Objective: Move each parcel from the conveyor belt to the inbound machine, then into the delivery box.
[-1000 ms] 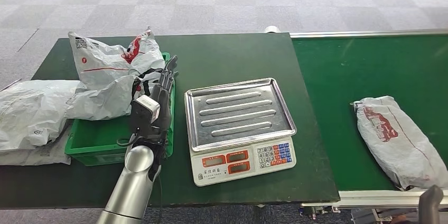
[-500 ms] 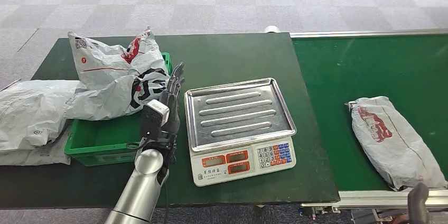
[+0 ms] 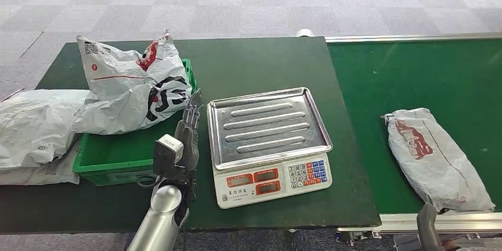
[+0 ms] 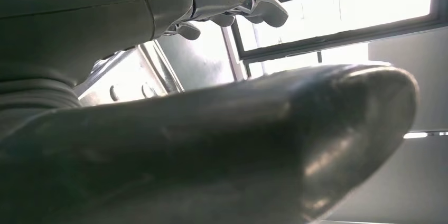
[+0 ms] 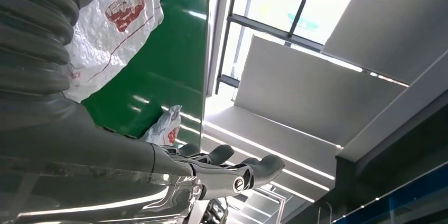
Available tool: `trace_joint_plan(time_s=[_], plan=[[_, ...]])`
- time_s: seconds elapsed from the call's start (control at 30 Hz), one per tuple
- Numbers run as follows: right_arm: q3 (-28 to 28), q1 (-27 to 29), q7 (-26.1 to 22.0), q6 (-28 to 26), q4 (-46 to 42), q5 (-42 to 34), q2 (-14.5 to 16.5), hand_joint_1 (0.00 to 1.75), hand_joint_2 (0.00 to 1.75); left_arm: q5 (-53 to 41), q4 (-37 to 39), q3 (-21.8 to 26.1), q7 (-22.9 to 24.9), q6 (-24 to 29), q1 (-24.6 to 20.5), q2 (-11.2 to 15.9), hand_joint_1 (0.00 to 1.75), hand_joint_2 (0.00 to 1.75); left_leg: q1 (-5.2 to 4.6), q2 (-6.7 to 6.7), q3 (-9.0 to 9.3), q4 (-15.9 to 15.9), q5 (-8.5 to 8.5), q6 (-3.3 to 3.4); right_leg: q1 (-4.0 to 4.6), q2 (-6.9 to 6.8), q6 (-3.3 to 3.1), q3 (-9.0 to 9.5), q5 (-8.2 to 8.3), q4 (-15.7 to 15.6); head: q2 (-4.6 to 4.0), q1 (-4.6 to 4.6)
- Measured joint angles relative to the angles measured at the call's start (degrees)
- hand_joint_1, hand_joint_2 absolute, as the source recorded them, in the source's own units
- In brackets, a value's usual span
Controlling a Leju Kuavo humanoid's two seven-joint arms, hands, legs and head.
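The head view is showing the left hand [image 3: 188, 125] hovering over the dark table [image 3: 260, 61], between the green delivery box [image 3: 112, 153] and the weighing scale [image 3: 269, 144], fingers stretched forward and holding nothing. The left wrist view is adding little: a thick grey thumb [image 4: 222, 145] is blocking most of the frame, with the fingers [image 4: 240, 2] lying apart from it and nothing between them.

The right hand is appearing in the head view merely as a grey tip [image 3: 427, 227] at the lower edge, reaching across the belt's near rail. The right wrist view is giving more: the fingers [image 5: 232, 168] are extending loosely with nothing in them, and behind the hand the parcel [image 5: 113, 34] is lying on the green conveyor belt [image 5: 169, 60]. A second white bag [image 5: 165, 127] is showing further along the belt in that view; its contents cannot be told.

In the head view that parcel [image 3: 435, 159], a grey bag with red print, is resting near the belt's [image 3: 402, 73] near edge, close to the right hand.

The delivery box is holding crumpled grey bags [image 3: 127, 85] that are spilling over its far rim. More grey bags [image 3: 32, 129] are lying on the table beside the box. The scale's steel tray [image 3: 267, 125] is carrying nothing.
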Motion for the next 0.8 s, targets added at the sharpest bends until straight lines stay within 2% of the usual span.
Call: trace_joint_plan(time_s=[0.23, 0.3, 0.37, 0.43, 0.57, 0.73, 0.8], plan=[[0.19, 0.17, 0.79, 1.40, 0.21, 1.73, 0.05, 0.00, 1.75, 0.17, -0.05, 0.00, 0.00, -0.09, 0.31, 0.05, 0.00, 0.00, 0.00, -0.01, 0.01, 0.00, 0.00, 0.00, 0.00, 0.00, 0.00, 0.01, 0.01, 0.00, 0.01, 0.01], [-0.40, 0.08, 3.88, 4.67, 0.28, 9.52, 0.05, 0.00, 1.75, 0.17, -0.83, 0.01, 0.32, -0.26, 0.87, 0.09, 0.00, 0.00, 0.00, 0.00, 0.01, 0.00, 0.00, -0.01, 0.01, 0.01, -0.01, 0.01, 0.01, 0.00, 0.01, 0.01], [-1.85, -0.12, 7.75, 8.64, 0.42, 22.19, 0.03, 0.00, 1.75, -0.31, -2.87, 0.03, 1.11, -0.35, 2.08, 0.22, 0.00, 0.00, 0.01, 0.02, -0.02, 0.00, -0.02, -0.01, 0.01, 0.03, -0.01, 0.01, 0.00, 0.01, 0.01, 0.01], [-3.38, -1.11, 10.86, 10.36, 1.38, 32.74, -0.50, 0.00, 1.75, -1.07, -5.93, 0.17, 1.96, -0.35, 4.14, 0.48, 0.00, 0.00, 0.02, 0.02, -0.05, -0.01, -0.03, -0.01, 0.02, 0.03, -0.01, 0.02, -0.02, 0.01, 0.00, 0.01], [-4.15, -5.36, 19.70, 9.42, 6.55, 45.83, -4.61, 0.00, 1.75, -2.54, -11.50, 1.11, 2.73, -0.35, 8.54, 0.93, 0.00, 0.00, 0.01, 0.03, -0.02, -0.01, -0.05, 0.01, 0.00, 0.02, 0.00, 0.00, -0.03, -0.01, 0.00, 0.01], [-3.89, -7.92, 26.96, 8.92, 10.44, 54.59, -9.57, 0.00, 1.75, -3.45, -14.34, 2.26, 2.73, -0.35, 10.54, 1.01, 0.00, 0.00, -0.01, -0.16, -0.04, 0.00, -0.03, 0.05, -0.01, -0.23, 0.02, 0.08, -0.04, -0.02, 0.00, 0.01], [-3.63, -8.22, 30.76, 10.06, 11.23, 56.26, -12.99, 0.00, 1.75, -4.10, -14.88, 2.57, 2.61, -0.23, 10.94, 1.01, 0.00, 0.00, -0.01, -0.16, -0.08, 0.00, -0.04, 0.06, -0.01, -0.24, 0.02, 0.10, -0.04, -0.02, 0.00, 0.01]])
